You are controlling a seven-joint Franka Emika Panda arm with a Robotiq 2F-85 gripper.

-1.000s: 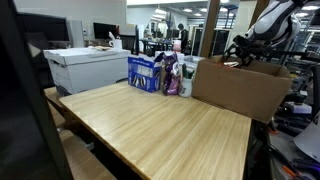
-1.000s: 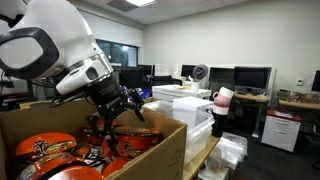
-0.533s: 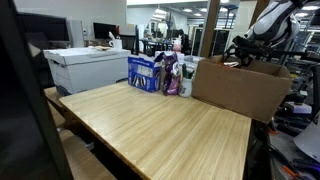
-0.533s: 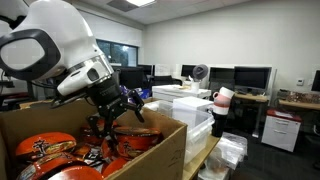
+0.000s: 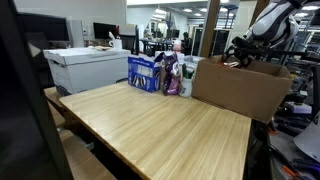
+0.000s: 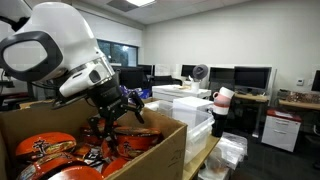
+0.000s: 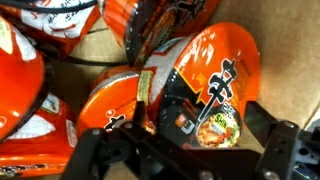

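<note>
While the gripper (image 7: 186, 152) hangs inside the cardboard box (image 6: 165, 150), its jaws stand wide apart, grasping nothing. Just below it, framed between the jaws, lies an orange instant noodle bowl (image 7: 200, 85), lid facing up. Other orange bowls (image 7: 25, 95) crowd beside and beyond it.

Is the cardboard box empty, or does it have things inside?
Not empty. Orange noodle bowls lie piled inside the box; the wrist view shows them close to the open tool.
</note>
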